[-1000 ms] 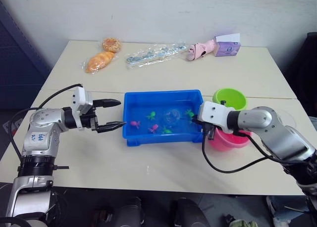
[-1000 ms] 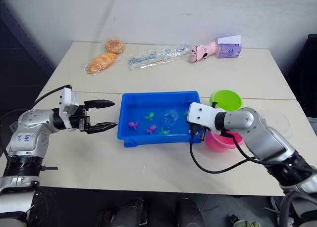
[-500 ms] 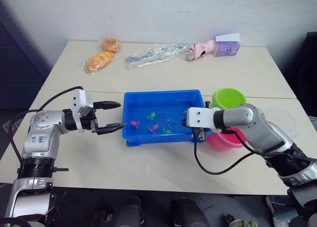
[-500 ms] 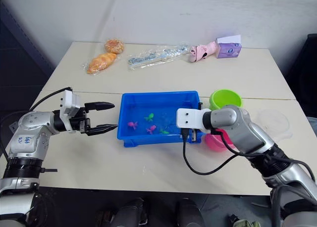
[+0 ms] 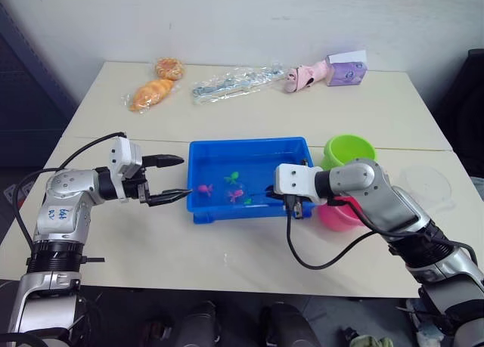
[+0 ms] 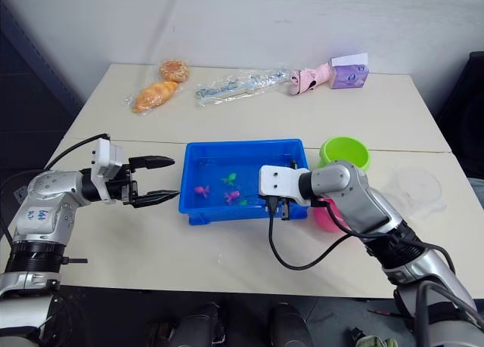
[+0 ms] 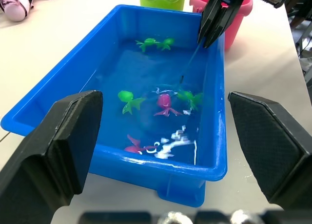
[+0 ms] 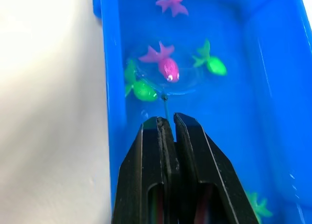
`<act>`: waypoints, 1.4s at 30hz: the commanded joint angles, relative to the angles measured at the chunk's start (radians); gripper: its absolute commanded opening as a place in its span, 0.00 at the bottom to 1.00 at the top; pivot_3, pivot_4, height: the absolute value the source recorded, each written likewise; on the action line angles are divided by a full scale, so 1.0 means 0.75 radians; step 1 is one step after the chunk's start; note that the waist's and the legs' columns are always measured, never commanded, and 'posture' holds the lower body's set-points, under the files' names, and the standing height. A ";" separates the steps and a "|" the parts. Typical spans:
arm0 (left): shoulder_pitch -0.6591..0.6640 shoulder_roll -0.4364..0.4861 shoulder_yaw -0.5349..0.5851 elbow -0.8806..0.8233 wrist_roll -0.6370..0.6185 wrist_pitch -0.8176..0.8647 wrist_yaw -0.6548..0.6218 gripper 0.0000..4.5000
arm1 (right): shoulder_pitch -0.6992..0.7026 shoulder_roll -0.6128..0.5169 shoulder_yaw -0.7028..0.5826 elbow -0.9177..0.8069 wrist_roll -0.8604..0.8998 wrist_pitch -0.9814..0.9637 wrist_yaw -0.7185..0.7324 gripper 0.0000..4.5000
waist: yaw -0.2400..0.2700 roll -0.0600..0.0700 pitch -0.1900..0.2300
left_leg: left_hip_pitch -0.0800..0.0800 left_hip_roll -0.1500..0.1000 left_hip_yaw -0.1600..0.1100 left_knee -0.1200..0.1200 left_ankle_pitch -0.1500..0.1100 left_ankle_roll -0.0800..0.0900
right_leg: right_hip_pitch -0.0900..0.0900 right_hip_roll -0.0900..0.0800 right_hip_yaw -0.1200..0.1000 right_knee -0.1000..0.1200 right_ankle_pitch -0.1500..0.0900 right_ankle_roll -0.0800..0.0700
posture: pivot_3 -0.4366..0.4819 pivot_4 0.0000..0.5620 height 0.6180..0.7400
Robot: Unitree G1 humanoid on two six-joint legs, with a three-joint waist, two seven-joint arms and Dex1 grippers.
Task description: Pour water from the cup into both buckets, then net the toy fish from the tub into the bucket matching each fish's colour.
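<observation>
Looking down from the head: blue tub [image 5: 198,211] sitting mid-desk [image 5: 227,249], long axis running left to right, holding water and small green and pink fish [image 5: 236,195]. Left hand [image 5: 171,178] hovering just off the tub's left end, two fingers spread wide and pointing right toward it, gripping nothing. Right hand [image 5: 292,208] reaching over the tub's right end, fingers pointing down into it. Green bucket [image 5: 350,150] and pink bucket [image 5: 342,215] standing just right of the tub, green behind, pink in front and partly hidden by the right arm. Clear cup [image 5: 428,182] lying farther right. Bread, a plastic bag, a pink toy and a purple box resting along the far edge.

Looking along the left hand: tub stretching away lengthwise, near short wall closest, both buckets past the far end. Right hand coming down from above, pinching the thin dark handle of the net [image 7: 187,63], handle slanting down into the water.

Looking along the right hand: fingers pressed together on the handle, net ring [image 8: 168,70] lying under water straight ahead of the fingertips, encircling a pink fish [image 8: 168,68], green fish touching its rim on either side.
</observation>
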 commanded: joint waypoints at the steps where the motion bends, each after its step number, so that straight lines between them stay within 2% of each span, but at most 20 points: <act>1: 0.007 0.008 0.014 0.005 0.009 -0.030 -0.002 0.99 | -0.008 -0.002 -0.076 -0.067 0.052 0.049 0.029 0.00 | 0.000 0.000 0.000 | 0.000 0.000 0.000 0.000 0.000 0.000 | 0.000 0.000 0.000 0.000 0.000 0.000 | 0.48 0.27 1.00; 14: 0.019 -0.002 0.012 0.034 0.015 -0.068 -0.009 0.99 | -0.005 -0.024 -0.238 -0.152 0.203 0.181 0.070 0.00 | 0.000 0.000 0.000 | 0.000 0.000 0.000 0.000 0.000 0.000 | 0.000 0.000 0.000 0.000 0.000 0.000 | 0.48 0.27 1.00; 21: 0.000 -0.022 0.003 0.035 0.006 -0.080 -0.031 0.99 | 0.105 -0.113 -0.438 -0.271 0.356 0.156 0.107 0.00 | 0.002 0.000 0.000 | 0.000 0.000 0.000 -0.002 -0.001 0.001 | 0.000 0.000 0.000 -0.001 0.000 0.000 | 0.48 0.27 1.00; 25: -0.041 -0.061 -0.029 0.000 -0.008 -0.051 -0.039 0.99 | 0.251 -0.189 -0.590 -0.369 0.400 0.116 0.103 0.00 | 0.003 0.000 0.000 | 0.000 0.000 0.000 -0.001 -0.001 0.001 | 0.000 0.000 0.000 -0.002 0.000 0.000 | 0.48 0.27 1.00; 30: -0.109 -0.104 -0.076 -0.030 -0.023 0.008 -0.063 0.99 | 0.504 -0.223 -0.872 -0.560 0.489 0.162 0.025 0.00 | 0.024 0.000 0.000 | -0.001 0.000 -0.001 -0.001 -0.001 0.002 | 0.003 0.000 -0.001 -0.005 0.000 0.000 | 0.48 0.27 1.00; 33: -0.163 -0.142 -0.096 -0.019 -0.035 0.029 -0.086 0.99 | 0.720 -0.205 -1.112 -0.701 0.546 0.205 -0.033 0.00 | 0.036 0.000 0.000 | 0.000 0.000 -0.001 -0.001 -0.001 0.001 | 0.004 0.001 -0.001 -0.005 0.000 0.000 | 0.48 0.27 1.00; 38: -0.231 -0.213 -0.145 0.013 -0.025 0.039 -0.111 0.99 | 1.057 -0.145 -1.457 -0.838 0.520 0.120 -0.056 0.00 | 0.041 0.000 0.000 | 0.001 0.000 -0.002 -0.001 -0.001 0.001 | 0.008 0.002 -0.002 -0.006 0.000 0.000 | 0.48 0.27 1.00; 42: -0.257 -0.257 -0.173 0.031 -0.017 0.045 -0.124 0.99 | 1.274 -0.073 -1.637 -0.887 0.496 0.031 -0.066 0.00 | 0.037 0.000 0.000 | 0.002 -0.001 -0.002 -0.001 -0.001 0.001 | 0.008 0.002 -0.002 -0.007 0.000 0.001 | 0.48 0.27 1.00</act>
